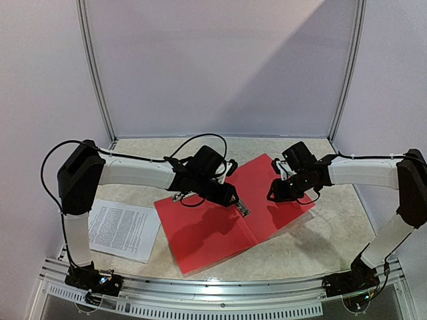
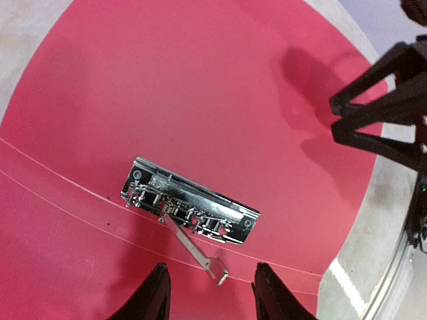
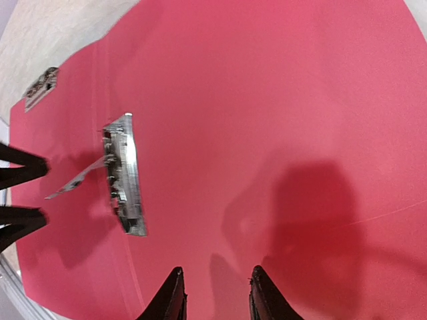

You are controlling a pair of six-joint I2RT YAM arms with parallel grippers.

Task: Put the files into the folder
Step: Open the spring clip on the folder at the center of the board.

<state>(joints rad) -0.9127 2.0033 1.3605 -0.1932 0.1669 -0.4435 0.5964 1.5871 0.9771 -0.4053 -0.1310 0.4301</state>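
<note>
Top external view: the red folder (image 1: pixel 220 227) lies open and flat on the table (image 1: pixel 313 247). A metal clip (image 2: pixel 190 203) sits on the folder beside its centre fold, with a thin lever (image 2: pixel 197 253) angled out toward the left gripper (image 2: pixel 208 287). That gripper hovers over the folder at the clip, fingers apart, gripping nothing. The right gripper (image 3: pixel 212 290) hangs over the folder's right cover, fingers apart, empty. Printed paper sheets (image 1: pixel 123 230) lie flat just left of the folder, under the left arm; cannot tell whether the edges touch.
</note>
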